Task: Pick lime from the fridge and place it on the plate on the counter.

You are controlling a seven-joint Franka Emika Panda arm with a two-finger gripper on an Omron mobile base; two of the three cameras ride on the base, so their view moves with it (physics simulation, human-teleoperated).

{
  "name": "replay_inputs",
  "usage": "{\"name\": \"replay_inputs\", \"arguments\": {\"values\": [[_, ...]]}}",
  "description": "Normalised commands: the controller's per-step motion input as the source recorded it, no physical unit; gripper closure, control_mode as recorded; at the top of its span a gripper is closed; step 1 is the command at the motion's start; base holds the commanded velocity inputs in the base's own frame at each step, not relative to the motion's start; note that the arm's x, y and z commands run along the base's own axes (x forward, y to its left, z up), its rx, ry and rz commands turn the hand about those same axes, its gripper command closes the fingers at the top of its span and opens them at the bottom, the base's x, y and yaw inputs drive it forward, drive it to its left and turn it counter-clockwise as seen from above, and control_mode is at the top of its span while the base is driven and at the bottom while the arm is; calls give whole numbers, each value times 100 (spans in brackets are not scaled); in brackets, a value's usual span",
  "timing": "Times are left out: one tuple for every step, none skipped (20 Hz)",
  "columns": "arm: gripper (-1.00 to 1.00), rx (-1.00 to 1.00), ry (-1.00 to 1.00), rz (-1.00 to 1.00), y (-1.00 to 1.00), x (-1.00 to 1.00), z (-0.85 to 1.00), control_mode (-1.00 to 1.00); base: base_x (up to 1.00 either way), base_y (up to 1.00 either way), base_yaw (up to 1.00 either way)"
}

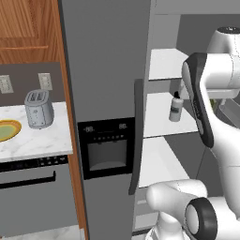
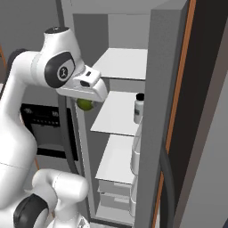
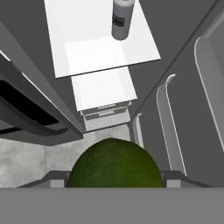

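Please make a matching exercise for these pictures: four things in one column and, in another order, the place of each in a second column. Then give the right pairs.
Things:
1. lime
2. plate
3. toaster
4. bottle

Places:
A. standing on a white fridge shelf
B. on the counter, at the picture's left edge
C. between the fingers of the claw
D. on the counter, near the fridge, below a wall socket

Pairs: 1-C, 2-B, 3-D, 4-A

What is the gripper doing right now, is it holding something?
Gripper: closed on the lime, which it holds in front of the open fridge.
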Motion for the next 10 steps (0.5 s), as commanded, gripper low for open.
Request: {"name": "replay_inputs", "arguments": {"values": [[100, 0, 1, 1, 16, 0, 0, -100, 0, 0, 0], [100, 0, 1, 0, 18, 0, 0, -100, 0, 0, 0], [100, 0, 1, 0, 18, 0, -1, -100, 0, 0, 0], [100, 0, 0, 2, 9, -2, -6, -100, 0, 0, 0], [100, 0, 0, 3, 7, -15, -1, -100, 0, 0, 0], [100, 0, 1, 3, 9, -24, -6, -100, 0, 0, 0], [100, 0, 0, 3, 8, -21, -18, -100, 0, 0, 0], [100, 0, 0, 4, 6, -20, -20, -100, 0, 0, 0], [100, 0, 0, 4, 11, -20, -24, -100, 0, 0, 0], [100, 0, 0, 5, 7, -25, -25, -100, 0, 0, 0]]}}
